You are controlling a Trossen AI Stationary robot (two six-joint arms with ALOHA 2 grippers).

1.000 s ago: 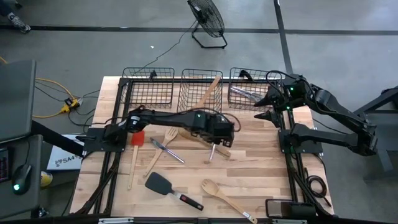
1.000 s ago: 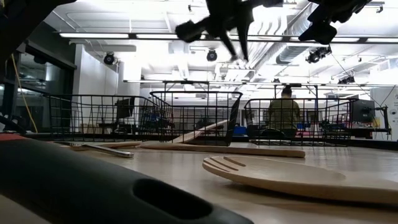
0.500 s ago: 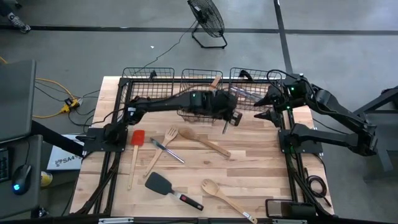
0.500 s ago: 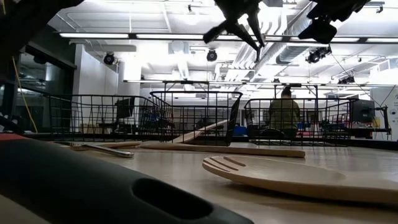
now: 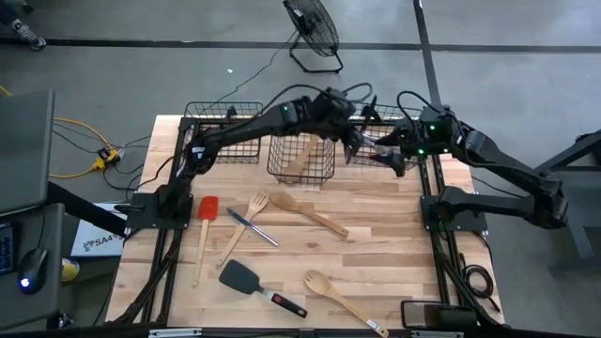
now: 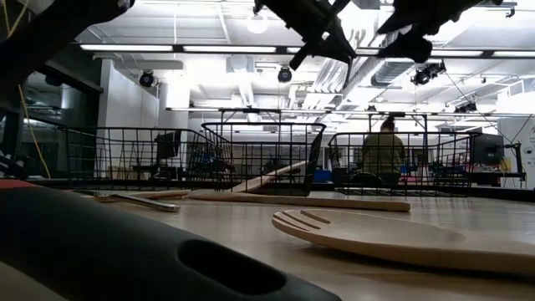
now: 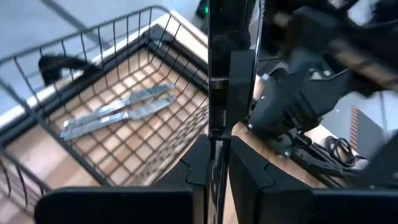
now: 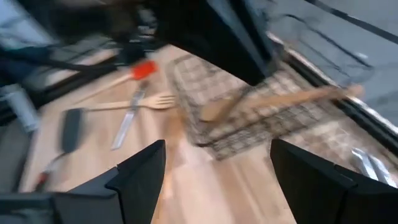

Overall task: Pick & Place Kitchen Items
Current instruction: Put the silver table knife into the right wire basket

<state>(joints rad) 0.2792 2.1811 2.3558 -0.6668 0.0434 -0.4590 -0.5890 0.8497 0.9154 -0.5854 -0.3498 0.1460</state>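
Table (image 5: 376, 253) first, and the wire basket (image 7: 118, 22) at its far right corner is our marker. Left gripper (image 7: 217, 146) hangs over that basket's edge, clenched on what looks like a slim silver knife (image 7: 231, 74) standing upright. Right gripper (image 8: 217, 143) sits just beside the basket, fingers spread wide, nothing in them. Two silver cutlery pieces (image 7: 118, 109) lie inside the basket. Wooden spoon (image 5: 308, 213) rests well apart from it.

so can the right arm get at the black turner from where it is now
Probably not easily. The black turner lies at the table's near left side, while the right gripper hovers open by the far right basket, with the left gripper alongside it.
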